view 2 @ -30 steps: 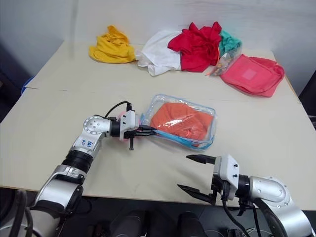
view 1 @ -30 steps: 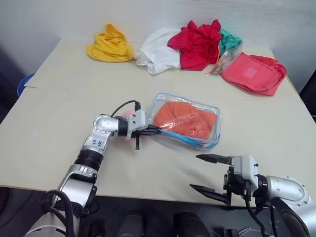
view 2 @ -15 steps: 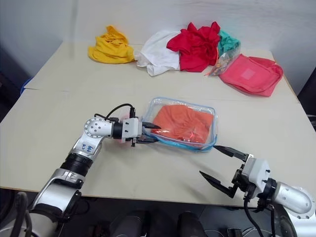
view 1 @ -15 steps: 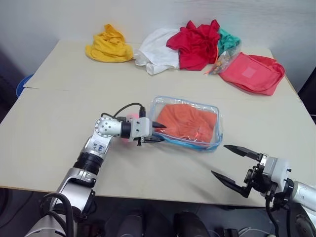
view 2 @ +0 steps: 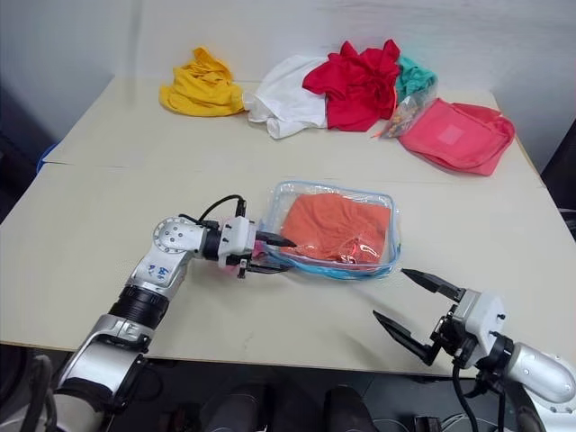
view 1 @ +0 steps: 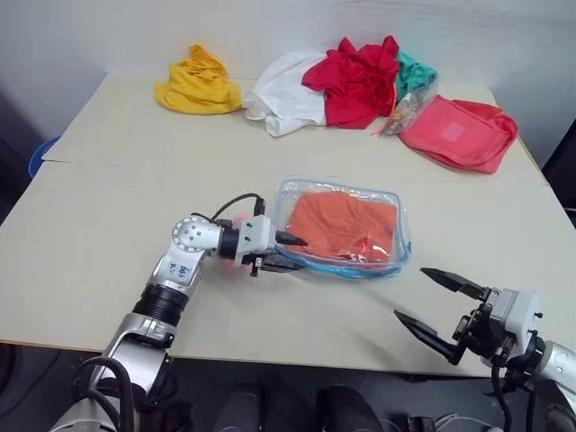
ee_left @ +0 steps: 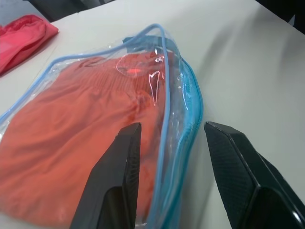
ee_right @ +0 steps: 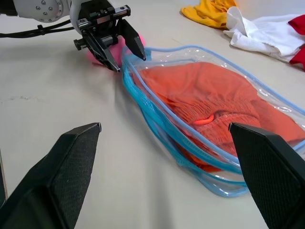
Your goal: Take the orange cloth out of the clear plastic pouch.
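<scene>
The clear plastic pouch [view 1: 402,229], trimmed in light blue, lies flat in the middle of the table with the orange cloth [view 1: 342,223] inside it. My left gripper [view 1: 293,254] is at the pouch's left end, pointing right. It is open, and the blue rim [ee_left: 164,102] runs between its fingers: one finger [ee_left: 119,171] is over the cloth side, the other [ee_left: 238,167] over the table. A pink plush charm [ee_right: 95,51] sits behind that gripper. My right gripper [view 1: 412,292] hangs wide open and holding nothing near the table's front right edge, apart from the pouch.
Along the far edge of the table [view 1: 90,198] lie a yellow cloth [view 1: 198,83], a white cloth [view 1: 288,94], a red cloth [view 1: 355,76] and a teal one [view 1: 416,72]. A coral-pink fabric bag [view 1: 459,133] rests at the far right.
My left gripper has gone from shut to open at the pouch's left end. The pouch has turned a little and lies squarer. My right gripper has swung out to the right.
</scene>
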